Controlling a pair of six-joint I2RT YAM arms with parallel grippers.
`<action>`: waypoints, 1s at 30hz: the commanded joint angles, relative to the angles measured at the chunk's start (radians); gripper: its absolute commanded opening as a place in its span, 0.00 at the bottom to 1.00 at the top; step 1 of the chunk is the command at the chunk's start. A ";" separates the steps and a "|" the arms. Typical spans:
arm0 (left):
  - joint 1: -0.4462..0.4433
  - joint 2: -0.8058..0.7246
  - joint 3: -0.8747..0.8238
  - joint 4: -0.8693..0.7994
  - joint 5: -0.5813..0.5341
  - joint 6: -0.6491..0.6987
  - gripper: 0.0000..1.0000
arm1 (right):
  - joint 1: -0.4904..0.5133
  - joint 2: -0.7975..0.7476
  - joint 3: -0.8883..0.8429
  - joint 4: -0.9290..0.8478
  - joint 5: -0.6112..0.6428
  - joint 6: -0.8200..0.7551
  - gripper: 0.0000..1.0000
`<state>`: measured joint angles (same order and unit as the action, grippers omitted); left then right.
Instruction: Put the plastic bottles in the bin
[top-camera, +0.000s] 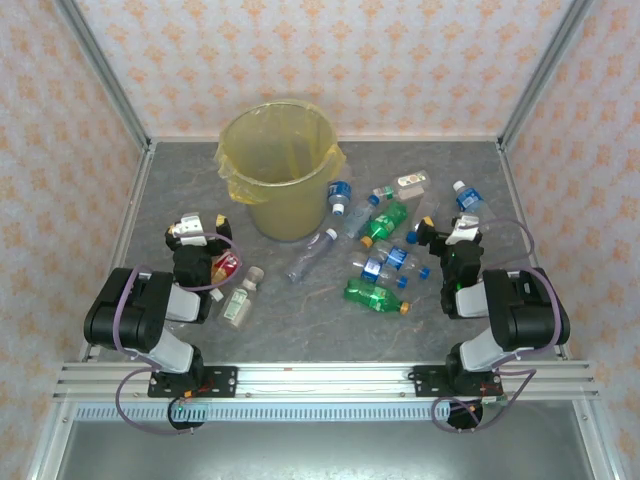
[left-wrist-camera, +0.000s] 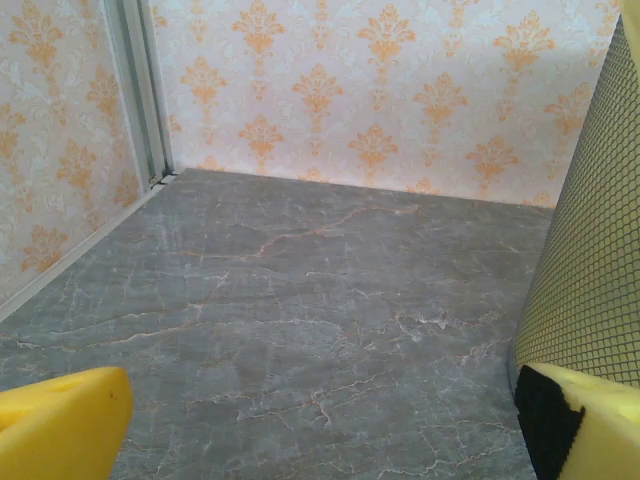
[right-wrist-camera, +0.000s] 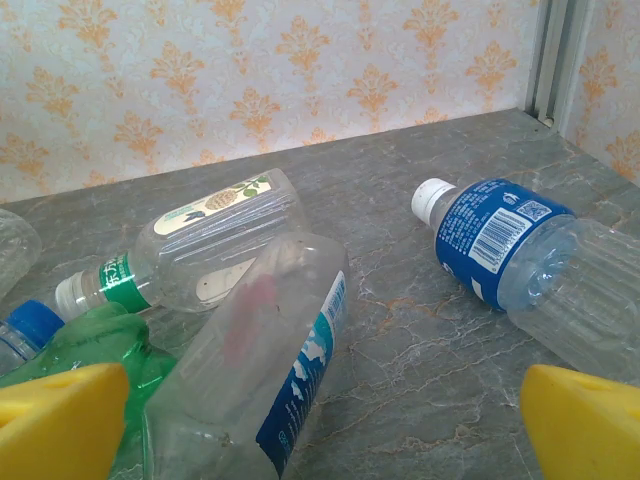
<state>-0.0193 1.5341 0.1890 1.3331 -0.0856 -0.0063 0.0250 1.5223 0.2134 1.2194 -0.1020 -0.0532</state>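
Note:
The bin (top-camera: 275, 165), a round yellowish bucket with a yellow bag liner, stands at the back middle of the table; its meshed wall (left-wrist-camera: 590, 250) fills the right side of the left wrist view. Several plastic bottles lie to its right and in front: a green one (top-camera: 376, 296), a clear one (top-camera: 312, 256), a blue-labelled one (top-camera: 468, 200). Two more lie by the left arm (top-camera: 240, 300). My left gripper (top-camera: 197, 226) (left-wrist-camera: 330, 420) is open over bare table. My right gripper (top-camera: 447, 232) (right-wrist-camera: 320, 430) is open, holding nothing; a clear bottle (right-wrist-camera: 260, 370) lies just ahead, beside a white-capped one (right-wrist-camera: 500, 240).
The grey marble table (top-camera: 300, 330) is walled with orange-patterned panels and metal corner posts (left-wrist-camera: 140, 90) (right-wrist-camera: 555, 60). A bottle with a green neck band (right-wrist-camera: 200, 250) and a green bottle (right-wrist-camera: 90, 345) crowd the right gripper's left side. Bare table lies left of the bin.

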 joint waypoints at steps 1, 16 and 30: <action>0.004 0.000 0.018 0.003 0.012 0.005 1.00 | -0.010 -0.008 0.017 0.007 -0.005 -0.008 1.00; 0.005 0.001 0.018 0.003 0.013 0.005 1.00 | -0.010 -0.006 0.017 0.008 -0.006 -0.007 1.00; 0.007 0.002 0.022 -0.004 0.011 0.000 1.00 | -0.010 -0.005 0.020 0.006 0.007 -0.001 1.00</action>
<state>-0.0193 1.5341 0.1894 1.3327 -0.0856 -0.0063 0.0246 1.5223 0.2134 1.2194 -0.1013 -0.0532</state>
